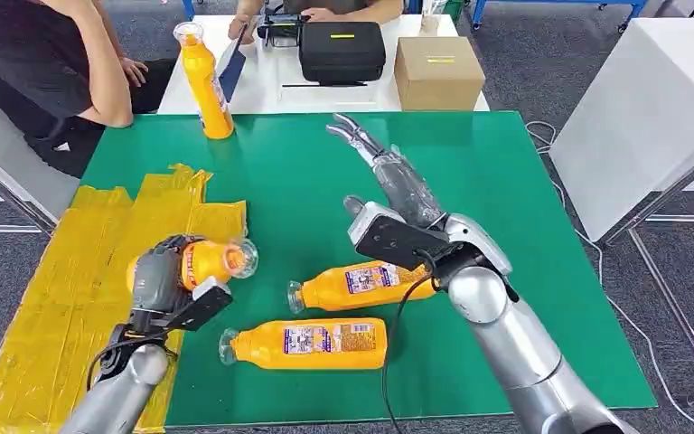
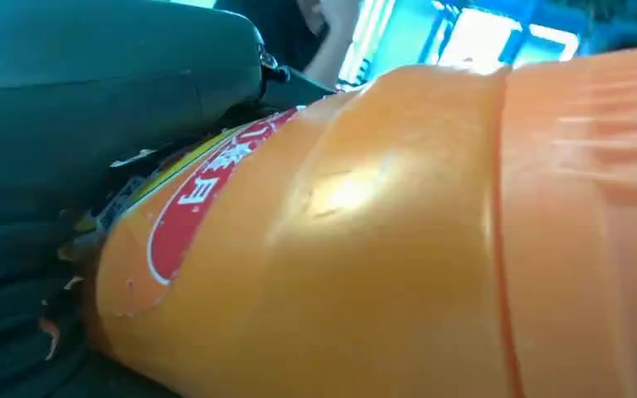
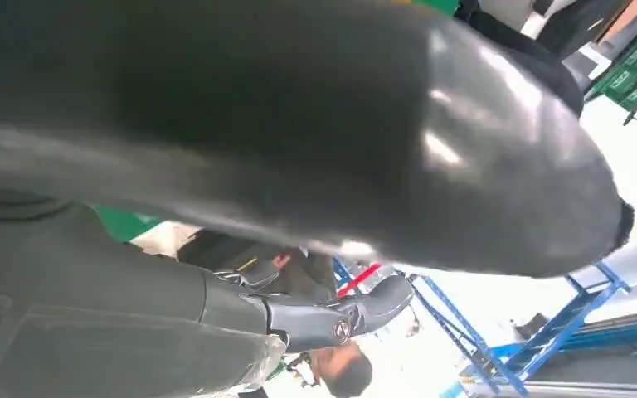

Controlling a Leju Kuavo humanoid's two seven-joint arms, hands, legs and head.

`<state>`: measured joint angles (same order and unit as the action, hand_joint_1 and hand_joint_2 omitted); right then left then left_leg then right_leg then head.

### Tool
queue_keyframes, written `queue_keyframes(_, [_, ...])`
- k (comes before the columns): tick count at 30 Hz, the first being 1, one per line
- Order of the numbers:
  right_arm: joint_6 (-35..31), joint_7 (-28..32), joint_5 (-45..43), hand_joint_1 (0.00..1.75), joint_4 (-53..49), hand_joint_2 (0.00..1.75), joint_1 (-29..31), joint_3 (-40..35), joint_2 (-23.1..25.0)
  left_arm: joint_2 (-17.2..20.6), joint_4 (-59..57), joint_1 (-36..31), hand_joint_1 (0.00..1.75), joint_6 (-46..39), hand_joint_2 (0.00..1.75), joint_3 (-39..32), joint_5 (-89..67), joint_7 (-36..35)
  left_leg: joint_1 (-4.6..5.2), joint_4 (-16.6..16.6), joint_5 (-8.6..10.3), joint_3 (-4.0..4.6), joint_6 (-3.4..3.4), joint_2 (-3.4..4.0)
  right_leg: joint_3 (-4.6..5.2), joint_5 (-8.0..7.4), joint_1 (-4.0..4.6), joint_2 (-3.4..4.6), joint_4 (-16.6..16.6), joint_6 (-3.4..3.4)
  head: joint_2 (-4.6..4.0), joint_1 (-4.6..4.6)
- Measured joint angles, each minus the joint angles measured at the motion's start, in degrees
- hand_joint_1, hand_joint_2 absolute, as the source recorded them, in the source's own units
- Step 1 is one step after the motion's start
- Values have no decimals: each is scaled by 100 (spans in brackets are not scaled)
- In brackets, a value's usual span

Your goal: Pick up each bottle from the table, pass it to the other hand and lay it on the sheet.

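Note:
My left hand [image 1: 158,276] grips an orange bottle [image 1: 212,260] by its body, held over the edge of the yellow sheet [image 1: 72,262], cap end pointing right. The same bottle [image 2: 398,240] looms large in the left wrist view. Two more orange bottles lie on the green table: one [image 1: 361,282] just under my right wrist, another [image 1: 307,344] nearer the front. A fourth bottle [image 1: 206,81] stands upright at the far left edge. My right hand [image 1: 389,176] stretches out over the table's middle, fingers [image 3: 357,311] straight and apart, holding nothing.
A person sits at the far left with an arm [image 1: 113,99] near the upright bottle. Behind the green table [image 1: 506,181] a white table carries a black case [image 1: 342,50] and a cardboard box [image 1: 438,72]. A white surface [image 1: 651,117] stands to the right.

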<state>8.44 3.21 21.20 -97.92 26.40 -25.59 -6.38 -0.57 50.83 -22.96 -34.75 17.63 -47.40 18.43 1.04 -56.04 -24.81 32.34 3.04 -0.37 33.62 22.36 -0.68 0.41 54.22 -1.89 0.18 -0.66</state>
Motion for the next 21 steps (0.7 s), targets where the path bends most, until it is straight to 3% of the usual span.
queue_keyframes(18, [177,-33,-11,0,35,0,109,-206,4,-52,-2045,-1068,175,-295,175,746,-1671,-1343,-2,0,1,-5,-1,2,-3,0,2,0,6,0,0,0])
queue_keyframes(19, [190,-24,0,0,35,0,103,-214,4,-37,-2080,-1095,159,-289,175,746,-1684,-1417,-2,0,1,-4,0,3,-3,0,2,0,7,0,0,0])
queue_keyframes(21, [214,-4,22,0,35,0,95,-225,2,7,-2152,-1146,159,-284,175,741,-1743,-1563,-2,0,1,-4,-1,5,-2,0,2,0,8,0,2,0])
